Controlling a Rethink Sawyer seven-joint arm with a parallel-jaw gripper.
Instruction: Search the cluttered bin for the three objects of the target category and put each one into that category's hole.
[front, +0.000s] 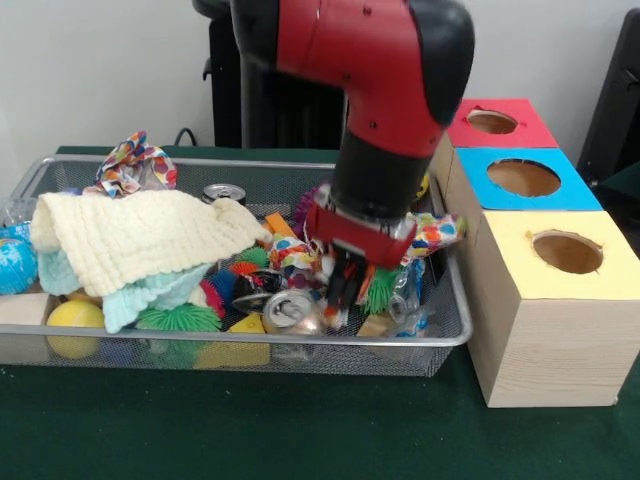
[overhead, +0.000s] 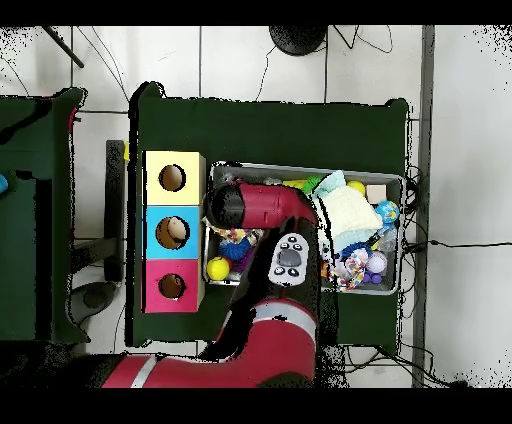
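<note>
The cluttered bin, a silver wire-mesh basket, sits on the green table and is full of mixed objects. In the overhead view the basket lies right of the boxes. My gripper hangs from the red arm and reaches down into the right part of the basket, right beside a crushed silver can. Its lower end shows in front of the clutter. In the overhead view the arm covers the gripper. Three wooden boxes with round holes stand next to the basket: red top, blue top, yellow top.
A cream knitted cloth covers the basket's left middle. Around it lie a polka-dot cloth, a second can, a yellow ball, a green spiky ball and a blue globe ball. The boxes stand close against the basket's side.
</note>
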